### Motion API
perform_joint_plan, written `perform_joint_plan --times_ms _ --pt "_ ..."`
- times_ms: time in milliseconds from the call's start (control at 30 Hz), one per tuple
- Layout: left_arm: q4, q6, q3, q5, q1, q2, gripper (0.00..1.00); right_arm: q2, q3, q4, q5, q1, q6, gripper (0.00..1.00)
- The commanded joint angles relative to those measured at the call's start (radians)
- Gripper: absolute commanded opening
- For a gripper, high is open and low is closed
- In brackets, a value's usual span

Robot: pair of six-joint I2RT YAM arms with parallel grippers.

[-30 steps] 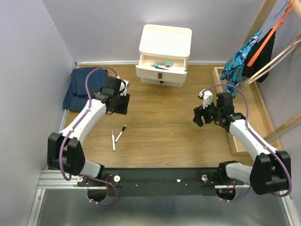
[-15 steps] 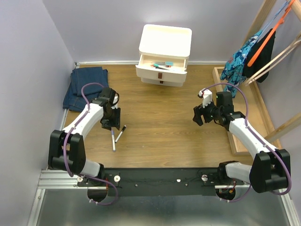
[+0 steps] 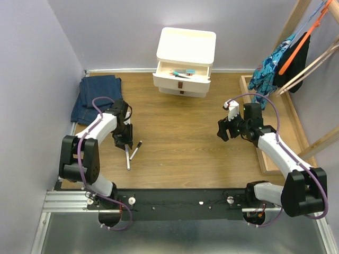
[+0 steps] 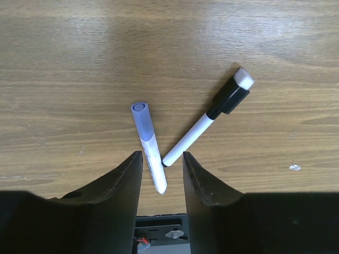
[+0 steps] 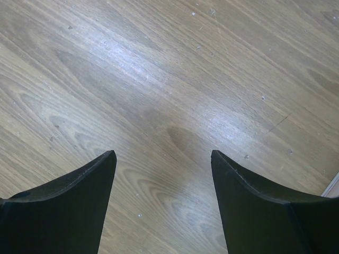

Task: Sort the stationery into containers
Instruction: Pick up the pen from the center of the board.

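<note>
From above, the left gripper [image 3: 125, 142] hangs low over two pens [image 3: 127, 159] at the near left of the table [image 3: 180, 137]. The right gripper [image 3: 224, 130] hovers at the right, and the far cabinet [image 3: 186, 45] has its top drawer [image 3: 169, 79] open. The left wrist view shows fingers [image 4: 119, 185] narrowly apart astride the white end of the blue-capped pen [image 4: 149, 147], with a black-capped pen [image 4: 209, 117] just beside it; the right wrist view shows fingers [image 5: 69, 196] spread wide over the table, holding nothing.

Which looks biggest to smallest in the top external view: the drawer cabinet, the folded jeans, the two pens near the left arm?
1. cream three-drawer cabinet, clearly the largest
2. folded blue jeans, partly covered by the left arm
3. blue-capped pen and black-capped pen: they look about equal in length, so no ranking between them
</note>
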Motion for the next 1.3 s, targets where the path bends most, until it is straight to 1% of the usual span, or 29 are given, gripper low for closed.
perform_joint_plan --times_ms 0,267,333,400,467,500,533,633,767,867,900,967,1000,1033,1067,1100,1133,1167,1200,1267 --pt "-0.018 -0.013 -0.009 0.02 0.025 0.035 0.44 -0.005 0.034 -0.032 -0.005 -0.007 0.003 0.8" --pt "0.0 -0.004 -0.004 0.014 0.036 0.111 0.43 -0.03 0.006 -0.043 0.007 -0.007 0.0 0.8" --pt "0.005 0.002 -0.004 0.015 0.036 0.131 0.4 -0.03 0.005 -0.041 0.009 -0.007 0.001 0.8" --pt "0.006 -0.001 -0.006 0.017 0.037 0.145 0.4 -0.027 0.006 -0.038 0.007 -0.007 0.001 0.8" --pt "0.011 -0.004 -0.006 -0.006 0.037 0.159 0.39 -0.025 0.009 -0.033 0.009 -0.009 -0.003 0.8" --pt "0.012 -0.001 -0.003 -0.008 0.037 0.161 0.37 -0.025 0.008 -0.029 0.009 -0.009 -0.002 0.8" --pt "0.011 0.007 -0.003 -0.005 0.037 0.165 0.29 -0.025 0.006 -0.024 0.013 -0.007 -0.005 0.8" --pt "0.009 0.027 0.0 0.032 0.039 0.162 0.15 -0.031 -0.003 -0.006 0.017 -0.007 -0.01 0.8" --pt "-0.033 0.061 0.065 0.047 0.039 0.125 0.11 -0.034 0.0 -0.006 0.018 -0.007 -0.016 0.8" --pt "-0.096 0.126 0.215 0.051 0.039 0.101 0.08 -0.036 0.008 -0.007 0.029 -0.007 -0.025 0.8" --pt "-0.104 0.146 0.306 0.057 0.037 0.098 0.08 -0.036 0.009 -0.006 0.032 -0.007 -0.026 0.8" --pt "-0.129 0.174 0.411 0.086 0.037 0.11 0.07 -0.034 0.008 -0.001 0.03 -0.007 -0.028 0.8" --pt "-0.132 0.192 0.521 0.109 0.036 0.124 0.07 -0.033 0.006 0.0 0.029 -0.007 -0.028 0.8" --pt "-0.138 0.196 0.577 0.127 0.031 0.151 0.06 -0.033 0.006 0.002 0.023 -0.007 -0.027 0.8" --pt "-0.13 0.197 0.627 0.158 0.027 0.164 0.06 -0.033 0.003 0.005 0.021 -0.007 -0.026 0.8" --pt "-0.117 0.205 0.716 0.187 0.022 0.174 0.05 -0.033 0.002 0.007 0.023 -0.007 -0.026 0.8" --pt "-0.094 0.212 0.765 0.198 -0.001 0.205 0.05 -0.033 0.0 0.008 0.024 -0.007 -0.028 0.8" --pt "-0.077 0.225 0.814 0.251 -0.013 0.22 0.04 -0.034 0.0 0.01 0.027 -0.007 -0.03 0.8" --pt "-0.052 0.239 0.908 0.289 -0.025 0.237 0.04 -0.036 -0.001 0.008 0.027 -0.007 -0.027 0.8" --pt "0.012 0.278 1.009 0.356 -0.061 0.297 0.03 -0.038 0.0 0.002 0.026 -0.007 -0.025 0.8"
